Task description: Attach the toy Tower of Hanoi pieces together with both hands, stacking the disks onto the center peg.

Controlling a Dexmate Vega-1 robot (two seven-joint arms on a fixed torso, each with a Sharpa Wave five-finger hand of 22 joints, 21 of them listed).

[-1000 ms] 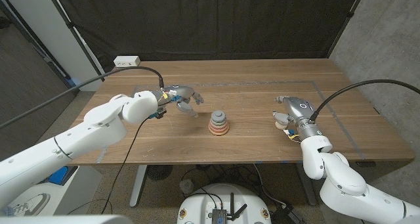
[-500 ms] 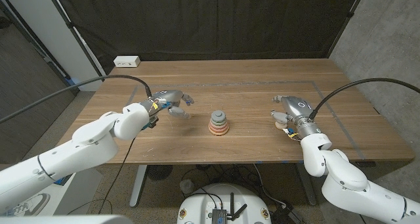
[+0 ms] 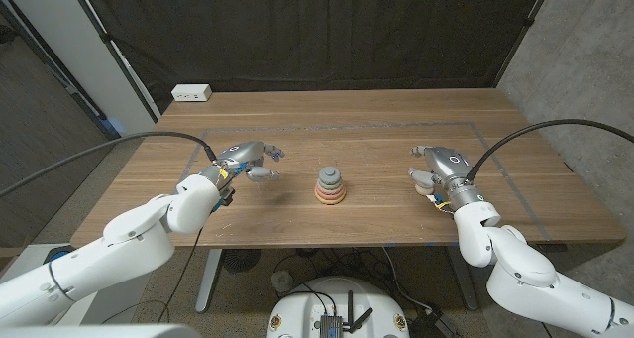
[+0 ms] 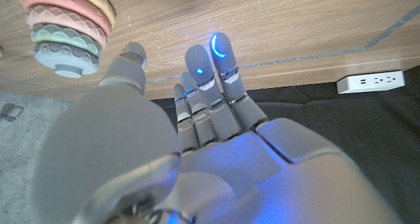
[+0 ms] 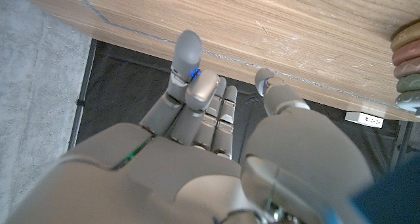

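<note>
Pastel disks make up the stacked tower [image 3: 331, 184], which stands on the wooden desk [image 3: 376, 130] between your two hands, with a grey piece on top. From the head view you cannot tell whether a peg runs through it, and the lowest disk's edge is hard to separate from the wood. In the left wrist view the tower [image 4: 65, 27] is cut off at the picture's edge, so you see part of its rings only; in the right wrist view only slivers of the tower [image 5: 408, 66] show at the edge.

Your left hand [image 3: 250, 162] sits to the tower's left, near it but apart, fingers spread and extended with nothing in them. Its fingertips [image 4: 220, 46] glow blue and point past the tower's side.

Your right hand [image 3: 438, 171] is on the tower's other side, farther from it than the left hand is, also holding nothing, fingers loosely extended and apart. Neither palm touches the desk. A white power strip [image 3: 192, 93] lies beyond your left hand at the desk's far edge.
</note>
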